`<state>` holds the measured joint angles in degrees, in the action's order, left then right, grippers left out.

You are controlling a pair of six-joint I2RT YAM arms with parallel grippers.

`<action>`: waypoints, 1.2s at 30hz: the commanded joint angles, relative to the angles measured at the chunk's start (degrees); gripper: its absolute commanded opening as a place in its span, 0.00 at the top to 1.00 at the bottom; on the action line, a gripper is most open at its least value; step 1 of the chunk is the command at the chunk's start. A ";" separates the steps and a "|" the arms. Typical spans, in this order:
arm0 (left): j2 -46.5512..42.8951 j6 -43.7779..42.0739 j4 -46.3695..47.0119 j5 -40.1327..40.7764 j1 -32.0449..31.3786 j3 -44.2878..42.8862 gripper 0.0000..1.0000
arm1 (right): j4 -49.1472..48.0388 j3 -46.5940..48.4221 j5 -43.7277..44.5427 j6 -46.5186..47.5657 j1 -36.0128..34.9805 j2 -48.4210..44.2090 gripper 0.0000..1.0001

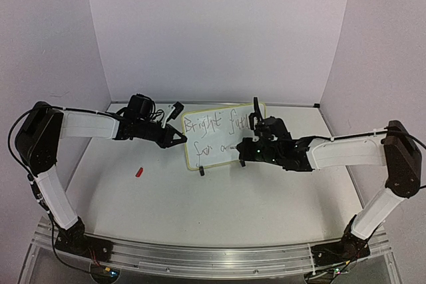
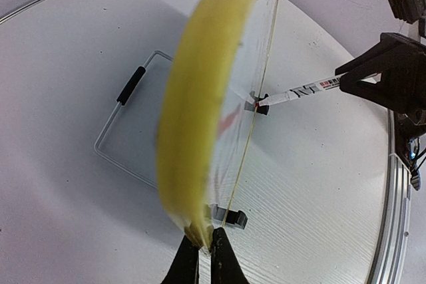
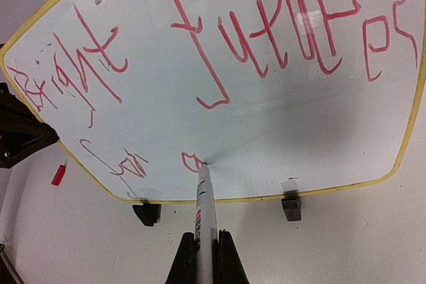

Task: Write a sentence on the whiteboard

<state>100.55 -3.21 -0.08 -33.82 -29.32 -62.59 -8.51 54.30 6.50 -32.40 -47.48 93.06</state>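
On the whiteboard (image 3: 279, 138): the sentence (image 3: 188, 28) runs in thin red scrawl, "Bright future" on top, "for" and one started letter below.
Left to do: by the look of it, the rest of the last word.
Board: glossy white face, rounded corners, pale yellow rim, black clip feet (image 3: 291, 205), wire stand (image 2: 131, 84) behind; upright between the tools.
Right tool (image 3: 203, 257): clamped on a slim white marker (image 3: 205, 204), tip touching the board's lower line.
Left tool (image 2: 205, 257): pinched narrow on the board's bottom rim.
Left of the board: a small red cap (image 1: 139, 171) on the matte white surface (image 1: 200, 217).

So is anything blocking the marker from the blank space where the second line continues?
Nothing visible does. The marker tip touches the whiteboard, and in the right wrist view the surface to its right is bare.
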 commanded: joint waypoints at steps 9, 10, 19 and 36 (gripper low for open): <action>0.01 -2.30 -2.90 4.97 0.49 -1.92 1.00 | 1.33 1.12 2.01 -0.20 0.24 -0.06 1.00; 0.00 -2.28 -2.90 4.94 0.49 -1.93 1.00 | 1.38 1.20 2.09 -0.20 0.27 -0.08 1.00; -0.09 -2.20 -2.91 4.90 0.49 -1.83 1.00 | 1.66 1.07 3.06 0.05 0.22 -2.17 1.00; -0.26 -2.19 -2.99 4.96 0.47 -1.82 1.00 | 1.64 3.18 2.11 2.28 0.25 -5.66 1.00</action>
<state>100.55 -3.25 -0.47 -33.82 -29.32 -62.67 -6.36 54.70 7.66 -31.35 -47.48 86.14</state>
